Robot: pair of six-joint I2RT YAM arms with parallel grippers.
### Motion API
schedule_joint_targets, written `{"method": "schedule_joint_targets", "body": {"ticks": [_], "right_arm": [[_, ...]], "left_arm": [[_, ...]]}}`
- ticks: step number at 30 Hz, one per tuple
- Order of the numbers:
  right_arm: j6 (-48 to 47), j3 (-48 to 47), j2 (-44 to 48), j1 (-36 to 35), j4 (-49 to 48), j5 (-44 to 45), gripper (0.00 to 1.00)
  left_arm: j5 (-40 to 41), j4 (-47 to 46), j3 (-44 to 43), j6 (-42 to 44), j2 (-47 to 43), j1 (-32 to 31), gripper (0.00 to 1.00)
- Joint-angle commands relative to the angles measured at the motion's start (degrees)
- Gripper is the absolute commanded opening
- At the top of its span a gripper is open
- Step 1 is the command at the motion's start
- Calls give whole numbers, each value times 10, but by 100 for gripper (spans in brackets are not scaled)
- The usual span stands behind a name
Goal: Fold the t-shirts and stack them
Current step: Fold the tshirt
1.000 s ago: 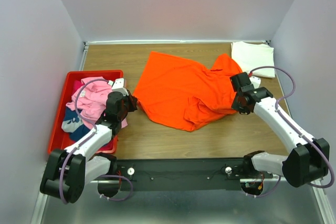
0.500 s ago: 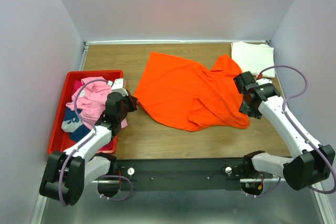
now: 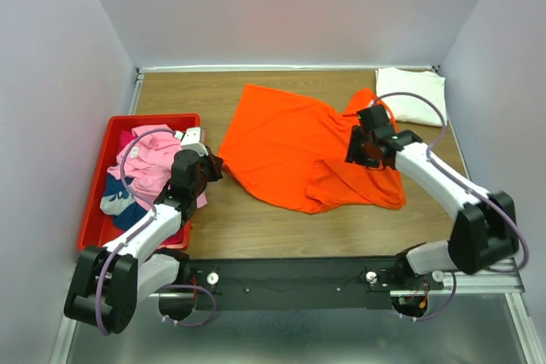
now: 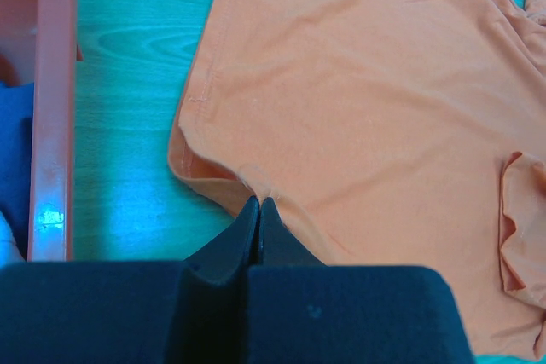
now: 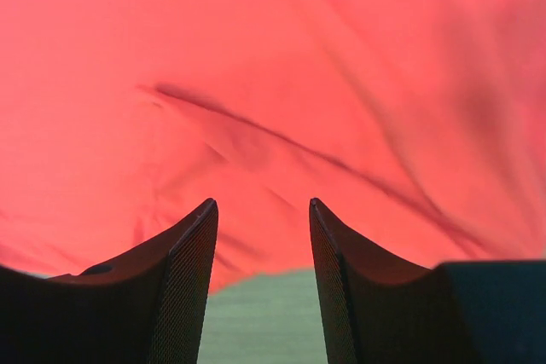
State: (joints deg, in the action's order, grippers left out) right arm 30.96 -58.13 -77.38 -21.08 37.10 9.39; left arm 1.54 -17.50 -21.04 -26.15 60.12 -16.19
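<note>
Step in hand: spreading the orange t-shirt [image 3: 290,142] flat on the counter [image 3: 256,228], by my reading; no fold had yet been made in it.
Orange t-shirt: it lay between the two sets of fingers, smooth towards the left ones and rumpled and doubled over under the right ones.
Left fingers [image 4: 243,232]: clenched tight, tips at the shirt's hem, where a small pucker showed. Whether a bit of hem was pinched between them could not be told.
Right fingers [image 5: 183,279]: released, standing apart with nothing between them, close above the creased orange cloth, which filled the view ahead of them.
Cream-white t-shirt [image 3: 414,95]: already folded, well beyond the right fingers in the far corner.
Other shirts: a pink t-shirt [image 3: 149,164] and a dark blue t-shirt [image 3: 119,202] lay heaped in the red bin [image 3: 153,118], just beside and behind the left fingers.
Next move calls for: the right fingers to come down on a loose edge of the bunched part, close on one layer only, and draw it away from the left fingers so that the cloth lies flat.
Care needed: a pull too hard would probably drag the whole shirt rather than smooth it.
</note>
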Motion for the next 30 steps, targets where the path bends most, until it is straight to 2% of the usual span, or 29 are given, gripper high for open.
{"method": "schedule_joint_targets", "body": {"ticks": [1,12,24,30], "right_arm": [[-66,-30,-79,-29,-106,-35,55],[-132,-103,-239,-81,-156,-23,59],[-172,-138,-307,-86,-168,-25,59],[-165,-127,-304,-87,-168,-39,51]], "left_arm": [[11,-13,3,2,4,3,0],[7,-12,-1,6,15,3,0],[7,-12,-2,5,17,4,0],[7,-12,-2,6,19,3,0]]}}
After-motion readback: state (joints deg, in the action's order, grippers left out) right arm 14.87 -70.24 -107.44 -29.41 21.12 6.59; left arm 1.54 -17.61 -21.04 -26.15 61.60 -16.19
